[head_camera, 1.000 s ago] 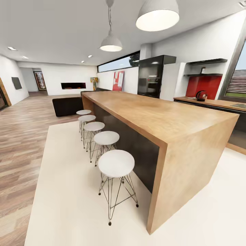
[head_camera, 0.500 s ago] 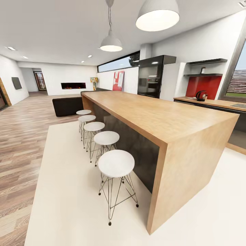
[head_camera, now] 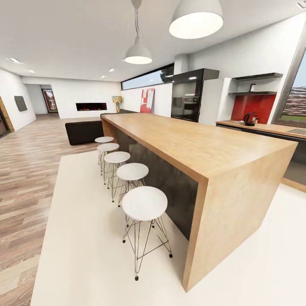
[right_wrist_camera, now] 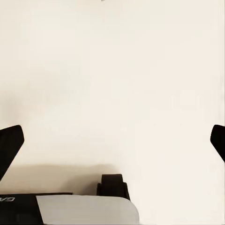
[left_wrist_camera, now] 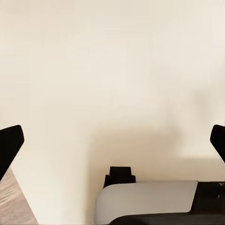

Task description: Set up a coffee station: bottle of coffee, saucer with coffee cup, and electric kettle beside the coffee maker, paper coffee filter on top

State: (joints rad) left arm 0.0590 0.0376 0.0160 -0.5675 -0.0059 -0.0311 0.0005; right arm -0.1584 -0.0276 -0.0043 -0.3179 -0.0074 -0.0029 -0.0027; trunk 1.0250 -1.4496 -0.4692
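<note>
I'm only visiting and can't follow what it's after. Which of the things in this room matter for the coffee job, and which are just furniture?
For the job:
- countertop
- electric kettle, on the countertop
- kitchen shelf
- small item on that shelf, too small to identify

Just there:
- wooden island bar
- white stools
- pendant lamps
- black oven unit

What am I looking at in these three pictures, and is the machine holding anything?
This is a simulated wheeled robot with two arms. The large picture comes from its head camera: a wooden island bar with white stools, and far behind it the countertop carrying the electric kettle. The two small pictures look along each arm's jaws toward the pale floor. The left gripper and the right gripper stand wide open and hold nothing.
</note>
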